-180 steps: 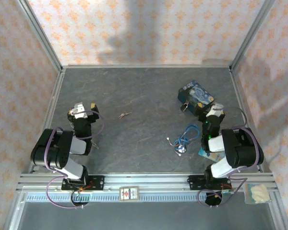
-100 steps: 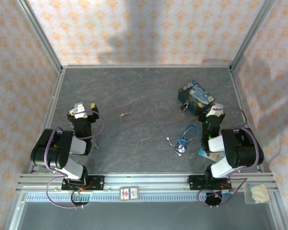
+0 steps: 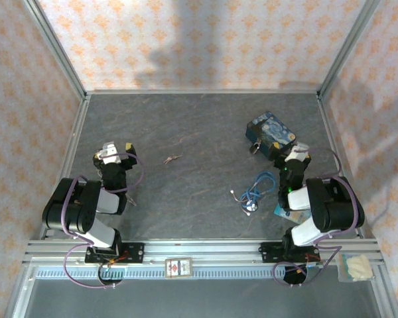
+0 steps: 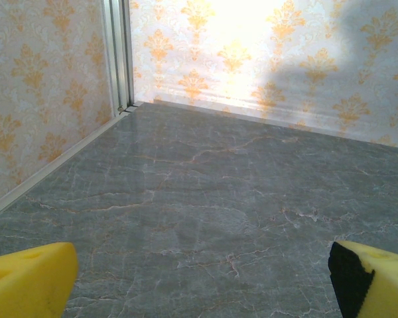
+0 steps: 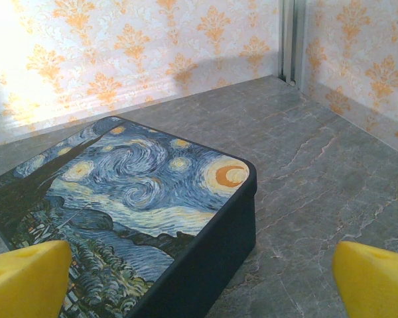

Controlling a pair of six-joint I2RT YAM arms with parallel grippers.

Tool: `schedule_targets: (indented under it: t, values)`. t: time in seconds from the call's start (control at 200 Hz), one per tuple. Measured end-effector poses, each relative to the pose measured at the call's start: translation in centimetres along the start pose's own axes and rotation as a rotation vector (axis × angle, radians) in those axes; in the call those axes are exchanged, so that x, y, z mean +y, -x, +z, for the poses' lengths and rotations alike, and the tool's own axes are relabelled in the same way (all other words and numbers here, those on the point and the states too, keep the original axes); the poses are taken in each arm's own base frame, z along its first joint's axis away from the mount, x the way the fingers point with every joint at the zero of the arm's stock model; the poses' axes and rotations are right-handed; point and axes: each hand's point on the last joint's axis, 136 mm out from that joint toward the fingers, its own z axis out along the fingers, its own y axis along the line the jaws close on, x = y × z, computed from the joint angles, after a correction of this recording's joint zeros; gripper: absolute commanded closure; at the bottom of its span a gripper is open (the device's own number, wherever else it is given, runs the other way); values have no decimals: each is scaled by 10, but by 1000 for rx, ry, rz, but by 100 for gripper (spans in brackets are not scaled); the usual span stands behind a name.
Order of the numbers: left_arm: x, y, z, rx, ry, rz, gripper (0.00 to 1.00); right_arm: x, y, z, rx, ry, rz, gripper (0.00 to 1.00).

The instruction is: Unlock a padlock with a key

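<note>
Nothing has moved; left claw (image 3: 117, 148) and right claw (image 3: 296, 152) stay wide open, empty.

Tiny dark padlock (image 3: 255, 148) with a thin pale shackle, lying right of centre in the top view, too small to tell locked or open. Slim silvery-tan key (image 3: 172, 158), flat, left of centre, well apart from padlock.

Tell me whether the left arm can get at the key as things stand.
Probably yes. The key lies alone on the bare table, just right of the open left gripper, with nothing between them. The painted box and blue cord sit well off to the right.
</note>
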Motion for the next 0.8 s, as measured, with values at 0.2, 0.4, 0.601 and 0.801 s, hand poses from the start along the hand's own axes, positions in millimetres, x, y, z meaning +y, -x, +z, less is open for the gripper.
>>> schedule_targets:
  t: [0.2, 0.4, 0.601, 0.801]
  values:
    - [2, 0, 0, -1, 10, 0, 1, 3, 2, 0, 9, 3, -8, 0]
    - [-5, 36, -3, -53, 46, -15, 1, 16, 46, 1, -46, -9, 8, 0]
    - [-25, 100, -9, -138, 5, -195, 1, 16, 84, 16, 5, -99, 157, 0]
    - [-74, 105, -11, -63, -224, -448, 1, 15, 79, 24, 169, -152, 290, 0]
